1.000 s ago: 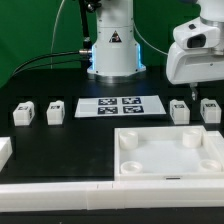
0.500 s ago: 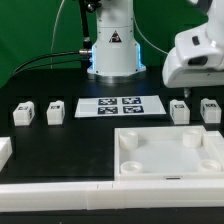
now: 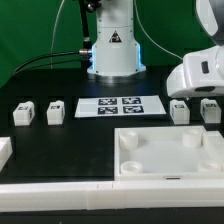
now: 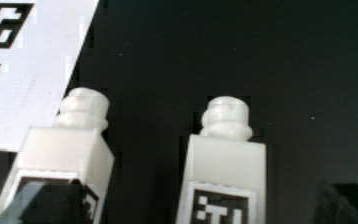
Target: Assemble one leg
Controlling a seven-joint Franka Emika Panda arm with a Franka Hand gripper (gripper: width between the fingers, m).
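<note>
My end effector (image 4: 201, 206) hangs wide open and empty over the leg (image 4: 229, 160) on the table (image 4: 158, 60). A second leg (image 4: 73, 150) stands just beside it, so descending I may strike and topple that one.

I count four small white plastic blocky legs, each with a black-and-white square tag, set in a row. The far-left leg (image 3: 22, 113) and near-left leg (image 3: 55, 111) sit on the exterior view's left, and the near-right leg (image 3: 180, 111) and far-right leg (image 3: 210, 110) on its right. Up close in the wrist view, the near-right leg (image 4: 73, 155) and far-right leg (image 4: 229, 165) lie parallel and just apart, each with a rounded peg at one end.
</note>
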